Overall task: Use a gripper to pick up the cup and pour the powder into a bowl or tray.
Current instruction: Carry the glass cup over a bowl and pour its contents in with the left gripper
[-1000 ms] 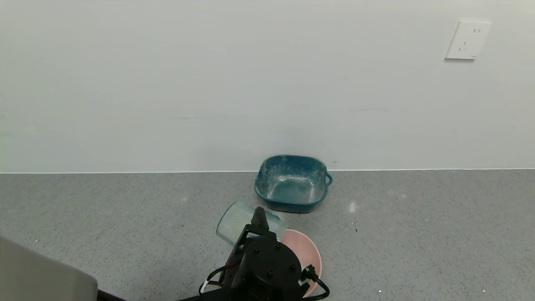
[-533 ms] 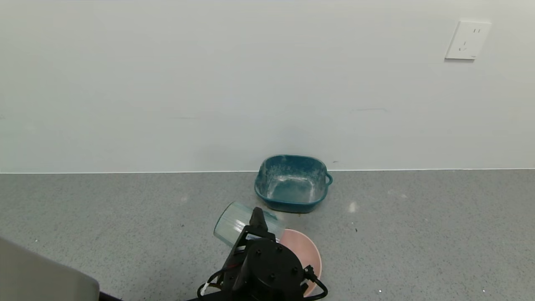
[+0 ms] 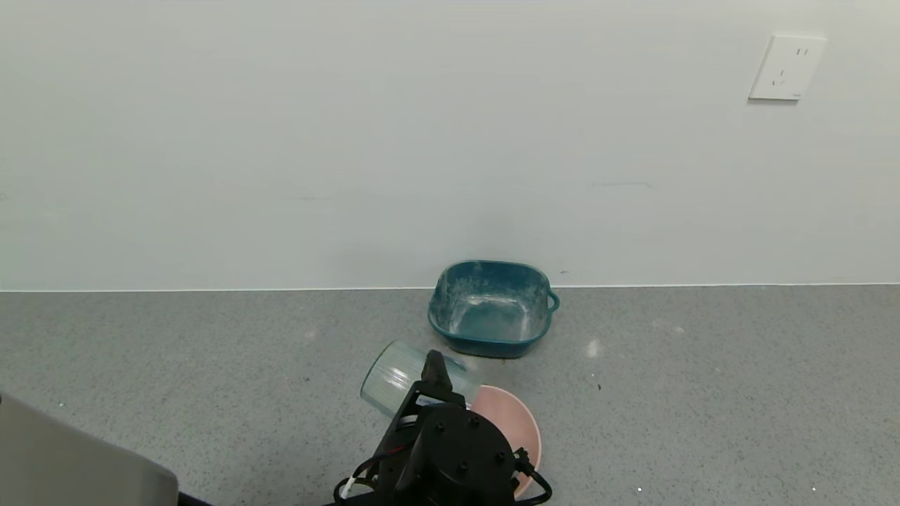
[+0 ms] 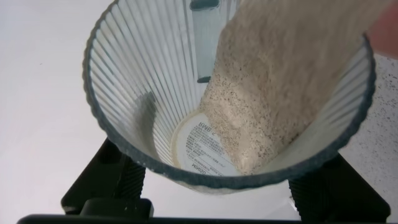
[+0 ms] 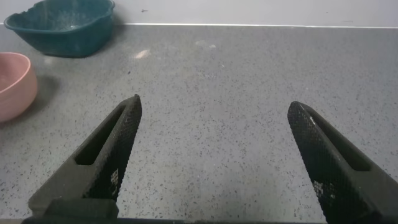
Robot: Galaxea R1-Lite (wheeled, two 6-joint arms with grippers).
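My left gripper (image 3: pixel 434 379) is shut on the clear ribbed cup (image 3: pixel 404 376) and holds it tipped on its side, its mouth over the far-left rim of the pale pink bowl (image 3: pixel 517 425). In the left wrist view the cup (image 4: pixel 143 87) fills the picture between the two black fingers (image 4: pixel 118 180), and the pale whitish-grey powder (image 4: pixel 280 93) lies as a grainy slope along its lower side up to the rim. My right gripper (image 5: pixel 214 107) is open and empty above bare counter, out of the head view; the pink bowl (image 5: pixel 12 84) shows far off in its view.
A square teal tray (image 3: pixel 490 307) with a small side handle stands against the wall behind the bowl; it also shows in the right wrist view (image 5: pixel 62 28). The grey speckled counter (image 3: pixel 703 393) stretches to both sides. A grey robot part (image 3: pixel 70 464) fills the near-left corner.
The left gripper and the tipped cup have shifted only slightly, with a small change in the cup's tilt. The bowl and tray have not moved.
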